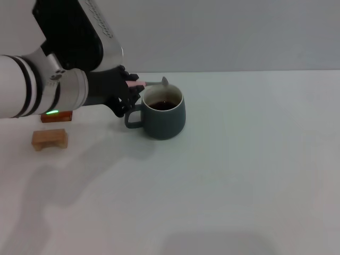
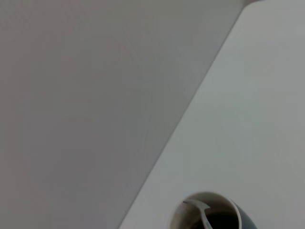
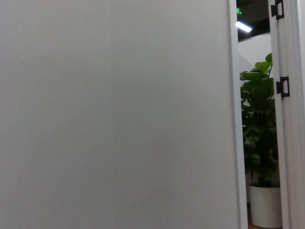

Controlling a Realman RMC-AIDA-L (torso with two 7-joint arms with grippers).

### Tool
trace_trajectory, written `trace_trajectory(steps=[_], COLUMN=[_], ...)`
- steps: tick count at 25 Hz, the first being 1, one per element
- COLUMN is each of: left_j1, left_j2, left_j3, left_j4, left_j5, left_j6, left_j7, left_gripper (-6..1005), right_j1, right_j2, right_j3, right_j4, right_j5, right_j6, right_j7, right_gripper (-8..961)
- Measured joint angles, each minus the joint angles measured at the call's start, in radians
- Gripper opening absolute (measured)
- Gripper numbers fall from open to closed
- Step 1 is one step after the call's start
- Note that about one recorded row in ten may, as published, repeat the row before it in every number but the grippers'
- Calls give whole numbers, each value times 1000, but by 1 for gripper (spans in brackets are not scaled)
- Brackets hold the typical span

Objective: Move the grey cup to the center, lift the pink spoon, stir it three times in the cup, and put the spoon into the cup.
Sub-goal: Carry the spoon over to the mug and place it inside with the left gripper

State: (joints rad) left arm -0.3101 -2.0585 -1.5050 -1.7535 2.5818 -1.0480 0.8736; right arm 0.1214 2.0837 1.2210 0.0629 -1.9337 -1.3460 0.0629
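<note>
- Black fingers of the left gripper point(image 1: 133, 87) are seen clamped on the pale handle of the pink spoon point(image 1: 151, 83), which is held level just above the far rim of the grey cup point(image 1: 162, 111).
- From the left wrist view, the spoon's metal bowl point(image 2: 200, 210) is shown over the cup's white inner wall point(image 2: 209, 212).
- The left arm is stretched in from the left, high over the table, its wrist beside the cup's handle.
- The right gripper is not seen; its wrist camera is turned toward a white wall panel point(image 3: 114, 114) and a potted plant point(image 3: 259, 138).
- One white table point(image 1: 244, 175) is shown, backed by a plain grey wall.
- One cup with dark liquid, one spoon, one orange-red block point(image 1: 56, 116) and one tan wooden block point(image 1: 49, 139) are counted.
</note>
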Motion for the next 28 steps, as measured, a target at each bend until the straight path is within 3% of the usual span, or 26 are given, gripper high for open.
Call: trace_trajectory(steps=[11, 19, 28], left_j1=[-70, -164, -233], left_j2=[0, 0, -3], left_j3=[-9, -30, -17], left_j4=[159, 338, 408], left_j5=[3, 15, 7], left_j6=[27, 87, 115], left_j7=[6, 22, 23], left_gripper=[169, 169, 170], right_j1=[-1, 4, 9], right_j2=[1, 0, -2], right_j3=[2, 2, 2], right_j4=[1, 3, 1], right_j5=[1, 1, 1], right_j6=[-2, 1, 5], right_j7=[0, 0, 0], right_gripper=[820, 820, 820])
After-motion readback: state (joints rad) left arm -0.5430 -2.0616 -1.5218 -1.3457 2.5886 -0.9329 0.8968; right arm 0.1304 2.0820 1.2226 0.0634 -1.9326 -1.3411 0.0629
